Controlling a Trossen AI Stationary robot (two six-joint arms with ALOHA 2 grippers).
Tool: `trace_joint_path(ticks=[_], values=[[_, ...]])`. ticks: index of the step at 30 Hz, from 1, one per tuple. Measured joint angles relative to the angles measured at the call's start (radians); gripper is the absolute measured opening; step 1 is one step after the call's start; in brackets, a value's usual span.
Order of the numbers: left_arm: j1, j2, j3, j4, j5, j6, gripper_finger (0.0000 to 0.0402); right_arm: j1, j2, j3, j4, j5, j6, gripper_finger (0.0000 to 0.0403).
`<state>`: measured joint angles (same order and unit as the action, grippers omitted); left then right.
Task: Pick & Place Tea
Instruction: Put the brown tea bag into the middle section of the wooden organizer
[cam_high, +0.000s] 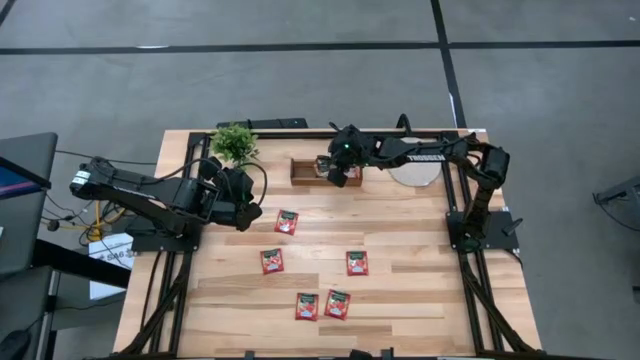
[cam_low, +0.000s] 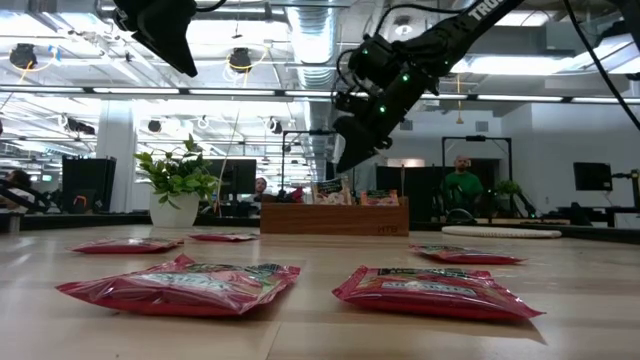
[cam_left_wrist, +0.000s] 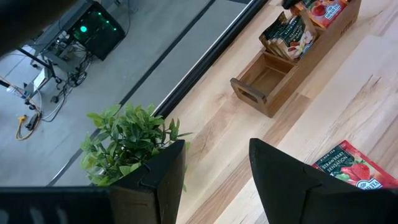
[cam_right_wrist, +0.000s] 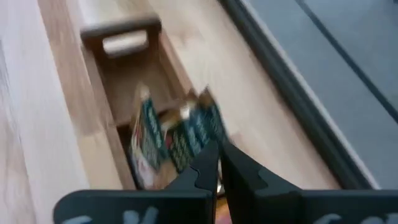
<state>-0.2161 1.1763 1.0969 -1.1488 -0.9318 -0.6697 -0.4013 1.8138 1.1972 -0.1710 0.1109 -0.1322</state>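
High view, left to right: left gripper (cam_high: 243, 203) beside the plant (cam_high: 234, 143), fingers parted and empty — its wrist view shows the gap. Five tea packets (cam_high: 287, 222) lie flat on the table (cam_high: 420, 260). Right gripper (cam_high: 340, 172) over the wooden tray (cam_high: 305, 172), hiding its contents; right wrist view shows upright packets (cam_right_wrist: 177, 140) inside, fingers closed, nothing visibly held.

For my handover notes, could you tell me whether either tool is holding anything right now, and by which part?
Nothing is held. The right tool is shut and bare above the brown wooden tray of tea packets; the left tool is open, with nothing between its fingers.
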Motion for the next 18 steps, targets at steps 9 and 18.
trace_joint_path(ticks=[9,18], values=[[0.0,0.0,0.0,0.001,0.0,-0.001,0.0172,0.026,0.007,0.034,-0.005,-0.012,-0.023,0.0012],[0.0,0.0,0.0,0.016,0.0,-0.002,0.0172,0.029,0.008,0.009,-0.038,-0.011,0.012,0.0003]])
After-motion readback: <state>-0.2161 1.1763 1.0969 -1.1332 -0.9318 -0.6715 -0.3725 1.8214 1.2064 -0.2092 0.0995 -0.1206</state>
